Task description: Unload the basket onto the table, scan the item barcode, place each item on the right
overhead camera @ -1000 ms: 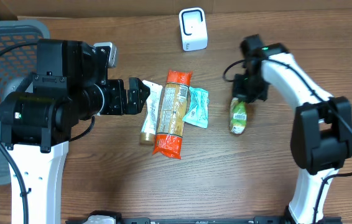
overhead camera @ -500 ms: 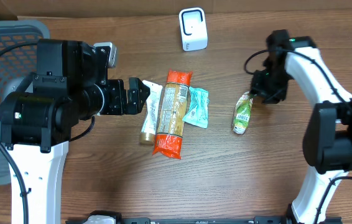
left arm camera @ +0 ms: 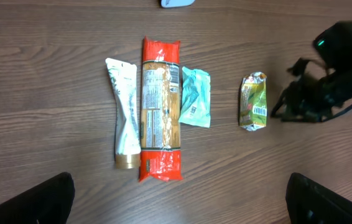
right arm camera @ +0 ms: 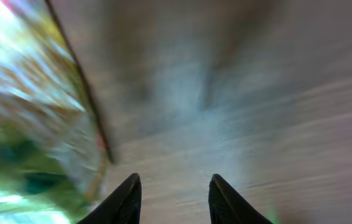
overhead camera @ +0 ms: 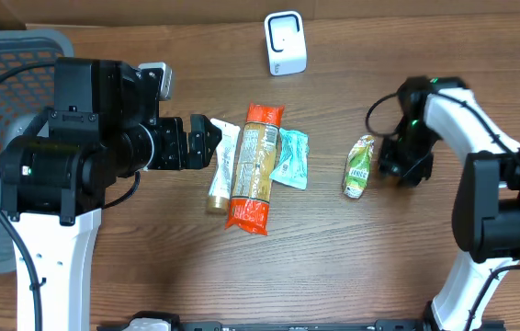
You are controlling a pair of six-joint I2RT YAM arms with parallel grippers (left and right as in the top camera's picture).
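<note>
My right gripper (right arm camera: 174, 188) sits low just beside the pouch (overhead camera: 358, 166), on its right side. In the wrist view its jaws stand a little apart with only table (overhead camera: 379, 276) between them, so it grips nothing. The pouch lies flat, apart from the other 3 items. The left wrist view shows a barcode face-up near its lower end. I judge it lies this way so the code can be found before a carry to the scanner (overhead camera: 286, 43), which stands at the far edge, well apart.

My left gripper (overhead camera: 203, 142) hangs wide open and empty by the tube (overhead camera: 220, 165), mostly giving me a look down. Tube, pasta pack (overhead camera: 253, 165) and sachet (overhead camera: 289, 158) lie side by side between the arms, off the straight path from pouch to scanner. The basket (overhead camera: 3, 55) sits far left.
</note>
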